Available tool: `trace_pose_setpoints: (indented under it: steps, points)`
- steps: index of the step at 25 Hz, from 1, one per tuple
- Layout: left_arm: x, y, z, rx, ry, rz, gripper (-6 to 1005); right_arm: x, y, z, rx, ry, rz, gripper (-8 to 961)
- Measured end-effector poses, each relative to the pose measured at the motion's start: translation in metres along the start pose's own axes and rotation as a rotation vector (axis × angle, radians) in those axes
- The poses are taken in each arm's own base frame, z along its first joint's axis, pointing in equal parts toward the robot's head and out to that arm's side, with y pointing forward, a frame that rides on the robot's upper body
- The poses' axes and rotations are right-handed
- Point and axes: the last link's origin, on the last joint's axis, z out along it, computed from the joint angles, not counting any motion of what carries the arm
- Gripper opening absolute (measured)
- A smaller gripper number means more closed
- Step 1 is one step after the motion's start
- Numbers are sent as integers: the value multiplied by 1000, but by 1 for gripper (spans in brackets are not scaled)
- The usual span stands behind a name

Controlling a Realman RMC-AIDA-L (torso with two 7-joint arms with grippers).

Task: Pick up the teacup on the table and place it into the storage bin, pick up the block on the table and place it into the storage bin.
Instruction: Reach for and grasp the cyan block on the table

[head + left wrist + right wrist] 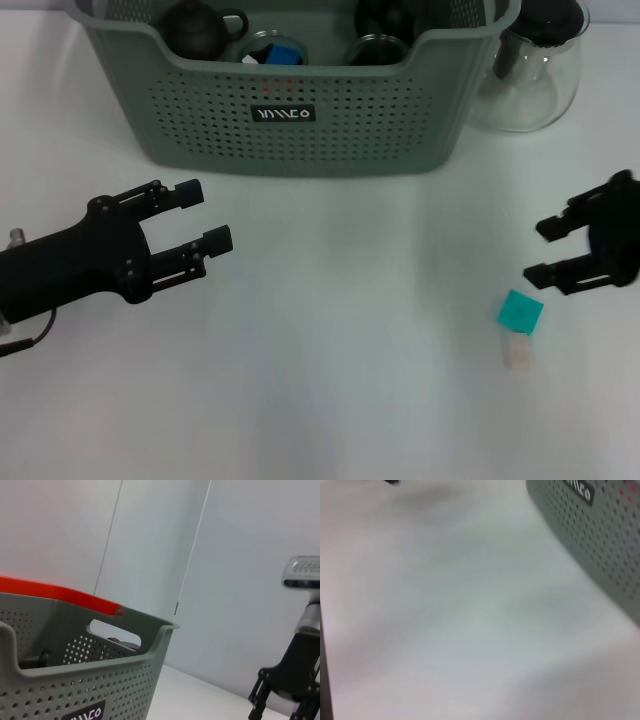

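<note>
The grey-green storage bin (282,130) stands at the back of the table; it also shows in the left wrist view (75,680) and the right wrist view (600,535). A teal block (520,312) lies on the table at the right, touching a pale block (519,351) in front of it. My right gripper (541,251) hovers open and empty just behind the teal block. My left gripper (205,214) is open and empty over the table, left of centre, in front of the bin. No teacup shows on the table. Glass cups (375,50) sit inside the bin.
A dark teapot (200,28) and a blue block (283,55) lie in the bin. A clear glass jug (530,70) with a dark lid stands to the right of the bin. The right arm (300,670) appears far off in the left wrist view.
</note>
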Motion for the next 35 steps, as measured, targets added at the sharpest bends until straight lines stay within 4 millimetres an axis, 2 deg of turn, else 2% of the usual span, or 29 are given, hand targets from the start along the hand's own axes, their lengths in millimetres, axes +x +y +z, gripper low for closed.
trace_pose_setpoints:
  steps: [6, 10, 17, 25, 35]
  points:
    - [-1, 0, -2, 9, 2, -3, 726, -10, -2, 35, -13, 141, -6, 606]
    - [-1, 0, -2, 11, 0, -3, 726, -15, 1, 47, -5, 196, -20, 606]
    - [-2, 0, -2, 10, -1, -4, 726, -16, 1, 59, 54, 274, -14, 606]
    - [-2, 1, -2, 10, -1, -5, 726, -14, 5, 71, 52, 300, -16, 606]
    - [-2, 1, -2, 11, 2, -5, 727, -9, 1, 78, 65, 300, 1, 607]
